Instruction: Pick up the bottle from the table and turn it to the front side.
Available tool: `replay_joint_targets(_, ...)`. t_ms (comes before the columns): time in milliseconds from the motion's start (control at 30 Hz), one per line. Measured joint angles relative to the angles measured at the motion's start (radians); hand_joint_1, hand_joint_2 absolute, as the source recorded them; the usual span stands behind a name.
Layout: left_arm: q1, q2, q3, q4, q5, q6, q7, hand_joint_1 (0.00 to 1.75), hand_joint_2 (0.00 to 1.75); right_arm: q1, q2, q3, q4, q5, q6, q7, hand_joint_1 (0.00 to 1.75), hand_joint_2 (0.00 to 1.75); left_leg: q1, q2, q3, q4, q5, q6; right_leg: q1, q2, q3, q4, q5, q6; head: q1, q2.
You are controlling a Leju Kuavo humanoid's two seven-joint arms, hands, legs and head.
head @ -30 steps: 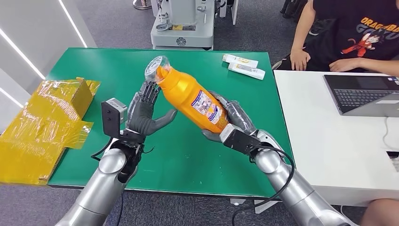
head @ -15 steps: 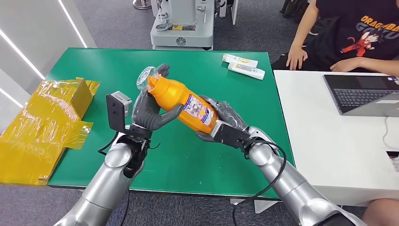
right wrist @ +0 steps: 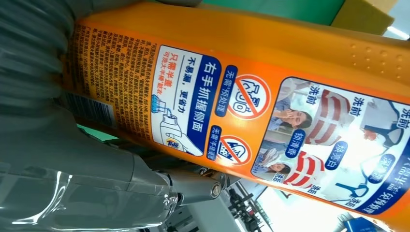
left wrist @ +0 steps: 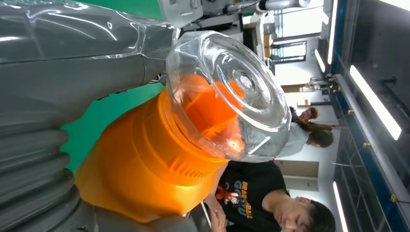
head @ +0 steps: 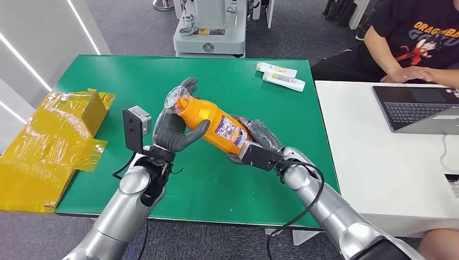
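- Orange bottle [head: 214,123] lifted off the green surface [head: 254,179], lying tilted between both hands, clear cap [head: 175,101] towards the robot's left and far side, base towards its right.
- Right hand [head: 254,142] wrapped round the lower body of the bottle, carrying most of the weight, probably so the other end is free to be turned.
- Left hand [head: 176,125] cupped at the neck just below the cap, thumb over the near side, fingers curled over the far side; by the look of it a steadying or twisting hold rather than a full grip.
- Printed label [right wrist: 251,121] with small text and usage pictures facing the right wrist camera: likely the back panel, so turning judged unfinished.
- Yellow packaging [head: 51,141] at the left edge of the surface, two white tubes [head: 281,76] at the far right, both well apart from the bottle.
- Person [head: 417,43] seated beside a laptop [head: 419,108] on the white surface to the right.
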Motion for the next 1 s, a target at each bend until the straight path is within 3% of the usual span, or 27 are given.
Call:
replay_joint_targets(600, 0.001, -0.007, -0.006, 0.012, 0.033, -0.018, 0.011, 1.75, 1.75, -0.046, 0.007, 0.006, 0.061, 0.03, -0.019, 0.018, 1.67, 1.75, 0.0, 0.0, 0.0, 0.0, 0.0, 0.0, 0.0, 0.0, 0.0, 0.0, 0.0, 0.0, 0.0, 0.0)
replay_joint_targets(633, 0.001, -0.008, -0.006, 0.013, 0.035, -0.018, 0.011, 1.75, 1.75, -0.045, 0.007, 0.006, 0.063, 0.031, -0.02, 0.019, 1.6, 1.75, 0.0, 0.0, 0.0, 0.0, 0.0, 0.0, 0.0, 0.0, 0.0, 0.0, 0.0, 0.0, 0.0, 0.0)
replay_joint_targets(700, 0.001, -0.008, -0.006, 0.016, 0.038, -0.017, 0.011, 1.75, 1.75, -0.045, 0.007, 0.006, 0.065, 0.033, -0.023, 0.021, 0.75, 1.75, 0.0, 0.0, 0.0, 0.0, 0.0, 0.0, 0.0, 0.0, 0.0, 0.0, 0.0, 0.0, 0.0, 0.0)
replay_joint_targets(767, 0.001, -0.009, -0.006, 0.017, 0.039, -0.016, 0.011, 1.75, 1.75, -0.045, 0.006, 0.006, 0.066, 0.035, -0.026, 0.023, 0.0, 1.75, 0.0, 0.0, 0.0, 0.0, 0.0, 0.0, 0.0, 0.0, 0.0, 0.0, 0.0, 0.0, 0.0, 0.0)
replay_joint_targets(1000, 0.001, -0.01, -0.006, 0.018, 0.04, -0.014, 0.011, 1.75, 1.75, -0.044, 0.006, 0.006, 0.066, 0.036, -0.031, 0.026, 0.0, 1.75, 0.0, 0.0, 0.0, 0.0, 0.0, 0.0, 0.0, 0.0, 0.0, 0.0, 0.0, 0.0, 0.0, 0.0)
